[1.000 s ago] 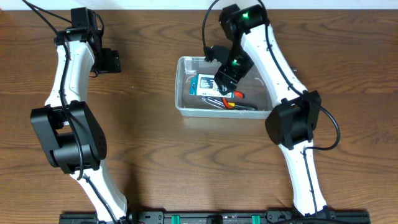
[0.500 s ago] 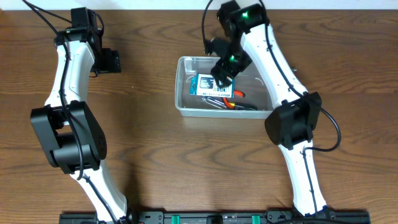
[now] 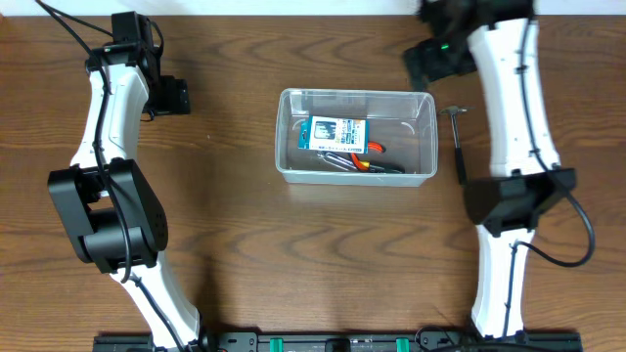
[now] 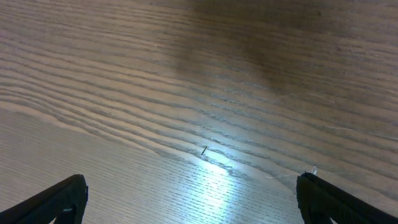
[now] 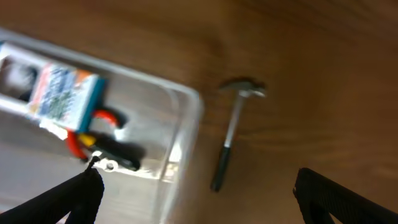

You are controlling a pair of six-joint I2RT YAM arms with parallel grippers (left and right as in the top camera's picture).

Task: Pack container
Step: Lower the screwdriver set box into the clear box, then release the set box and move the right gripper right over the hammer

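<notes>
The clear plastic container [image 3: 290, 168] stands at the table's middle. It holds a blue-and-white box [image 3: 337, 133] and orange-handled pliers [image 3: 367, 161]. A small hammer [image 3: 458, 142] lies on the table just right of the container. My right gripper [image 3: 430, 59] is open and empty, raised behind the container's back right corner. In the right wrist view the gripper [image 5: 199, 199] looks down on the container's corner [image 5: 189, 109], the box [image 5: 59, 96] and the hammer [image 5: 231, 137]. My left gripper [image 3: 174, 96] is open and empty at the far left, and the left wrist view [image 4: 193, 199] shows only bare wood.
The table is brown wood. Both arm bases stand at the front edge. A white wall edge runs along the back.
My right gripper has lifted out from over the container and swung to the back right, uncovering the hammer. The left arm has not moved.
</notes>
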